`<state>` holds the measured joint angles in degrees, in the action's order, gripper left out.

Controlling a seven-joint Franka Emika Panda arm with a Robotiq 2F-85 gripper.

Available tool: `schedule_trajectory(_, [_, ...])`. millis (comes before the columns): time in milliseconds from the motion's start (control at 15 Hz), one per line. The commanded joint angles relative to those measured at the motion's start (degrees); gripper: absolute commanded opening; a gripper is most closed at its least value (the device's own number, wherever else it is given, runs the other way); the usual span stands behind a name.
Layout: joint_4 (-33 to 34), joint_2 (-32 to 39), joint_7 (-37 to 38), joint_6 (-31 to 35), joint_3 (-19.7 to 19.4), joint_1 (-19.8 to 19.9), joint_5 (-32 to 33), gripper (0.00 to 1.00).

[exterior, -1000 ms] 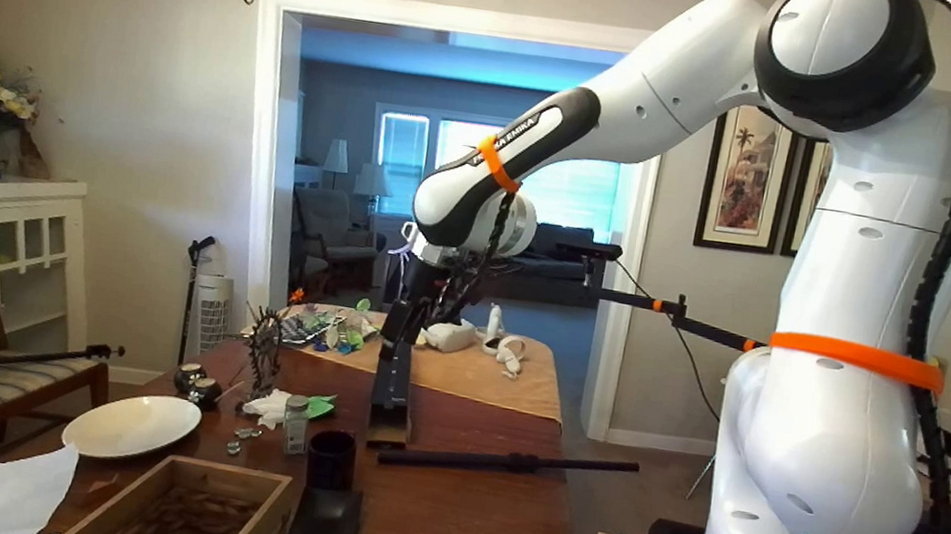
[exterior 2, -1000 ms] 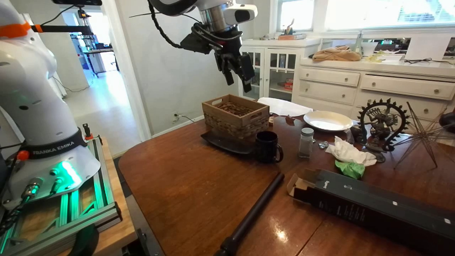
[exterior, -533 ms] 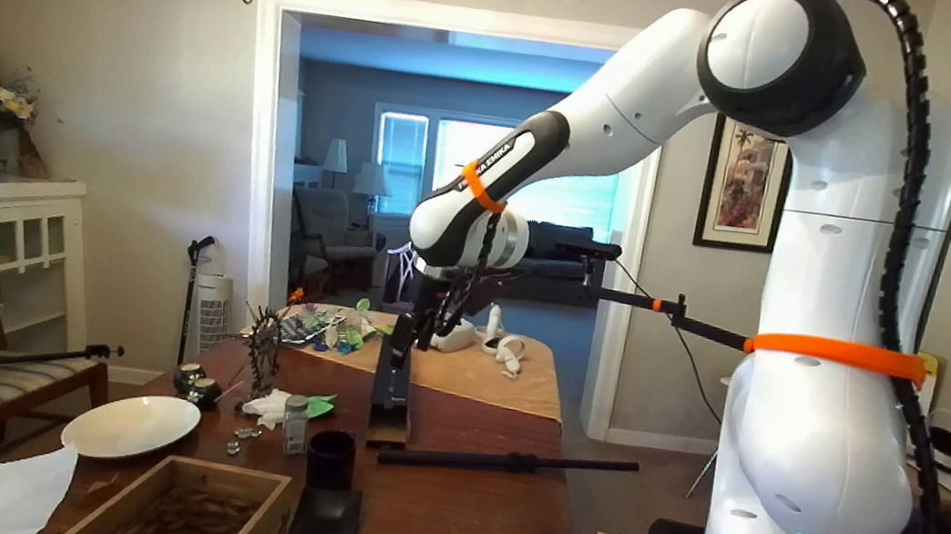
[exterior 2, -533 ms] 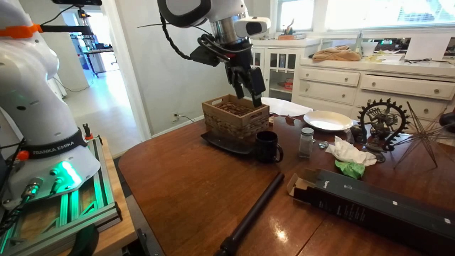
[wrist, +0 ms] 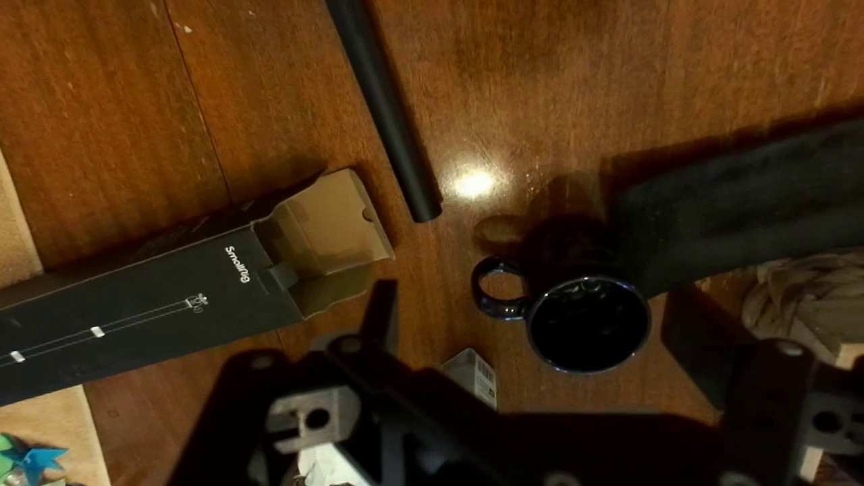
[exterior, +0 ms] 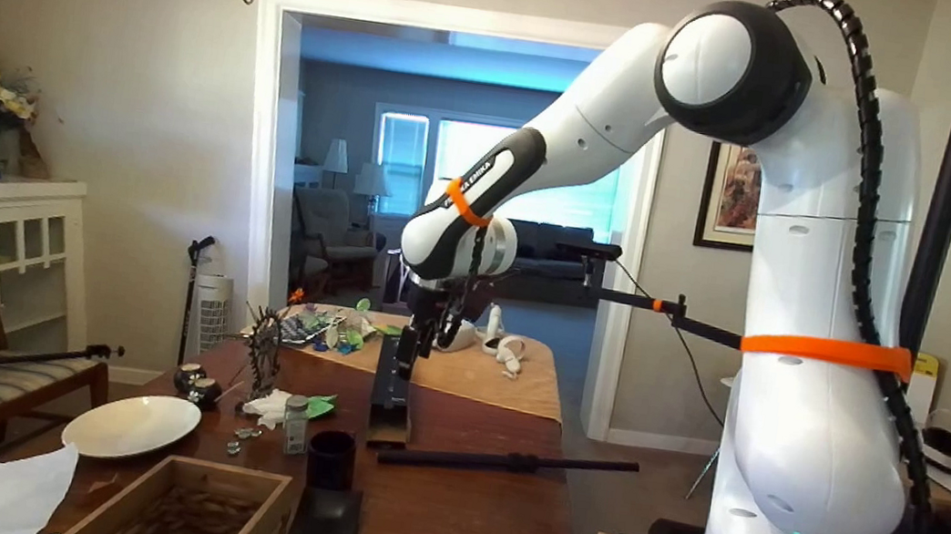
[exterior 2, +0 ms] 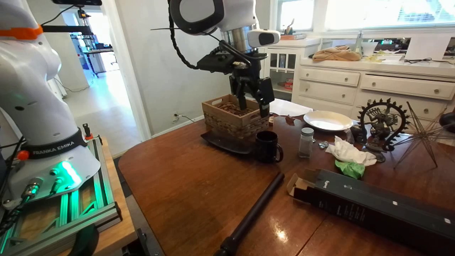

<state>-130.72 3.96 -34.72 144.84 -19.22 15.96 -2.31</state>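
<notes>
Currently, the pincer [exterior 2: 253,110] hangs over the table [exterior 2: 181,188] with its jaws spread wide and nothing in its grip. Nearest below is the dark mug [wrist: 587,327], upright, its mouth showing between the jaws in the wrist view. In an exterior view, the black tray [exterior 2: 225,144] and wooden basket [exterior 2: 229,123] sit left of the mug, the glass jar [exterior 2: 305,144] right, the black pole [exterior 2: 254,209] and long box [exterior 2: 373,206] nearer.

Spread claw [exterior 2: 253,111] above black mug [exterior 2: 266,148], woven basket [exterior 2: 227,123] behind
</notes>
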Motion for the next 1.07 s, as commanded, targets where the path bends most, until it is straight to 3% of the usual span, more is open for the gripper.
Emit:
schedule_trajectory(0, [-2.13, -0.76, 2.23, -2.22, 0.30, 1.61, 3.30, 1.00])
schedule_trajectory(133, [-4.03, 0.39, 3.38, 1.18, -0.41, 2.68, 4.08, 1.00])
schedule_trajectory(600, [-5.94, 5.59, -5.36, 9.00, 0.47, 6.58, 2.68, 1.00])
schedule_trajectory(1000, [-4.92, 5.32, -3.41, 7.31, 0.73, 6.72, 3.59, 1.00])
